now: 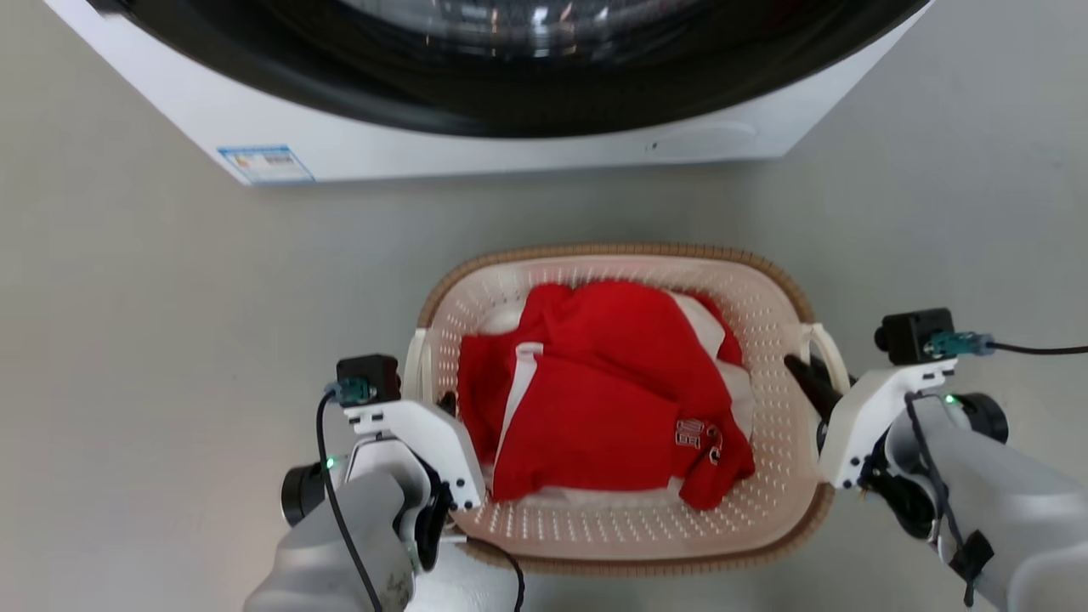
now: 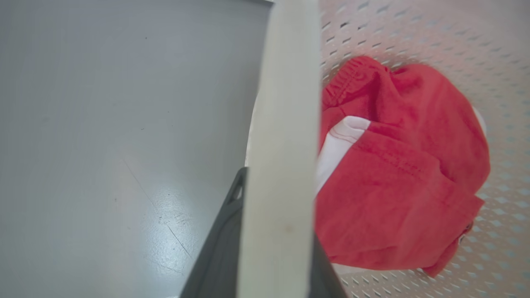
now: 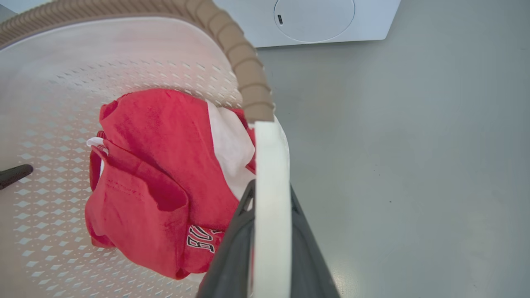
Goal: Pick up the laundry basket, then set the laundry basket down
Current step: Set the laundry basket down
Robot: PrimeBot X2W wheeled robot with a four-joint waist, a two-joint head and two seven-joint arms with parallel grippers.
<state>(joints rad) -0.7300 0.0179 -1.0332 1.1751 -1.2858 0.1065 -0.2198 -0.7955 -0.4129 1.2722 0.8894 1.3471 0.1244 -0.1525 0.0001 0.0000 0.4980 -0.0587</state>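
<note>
The laundry basket [image 1: 769, 501] is cream-white and perforated with a brown woven-look rim [image 3: 244, 62], and it sits in front of me holding red and white clothes [image 1: 612, 382]. My left gripper [image 1: 444, 401] is shut on the basket's left white loop handle [image 2: 281, 124], with one dark finger [image 2: 219, 248] on each side of the strip. At the opposite side, my right gripper [image 1: 807, 378] is shut on the right loop handle [image 3: 271, 157], its fingers [image 3: 232, 248] flanking it. Whether the basket rests on the floor I cannot tell.
A white front-loading washer [image 1: 510, 153] with a dark round door stands just beyond the basket. Grey floor [image 1: 153, 340] lies open on both sides. The tip of my left gripper's finger [image 3: 14, 174] pokes in over the basket wall in the right wrist view.
</note>
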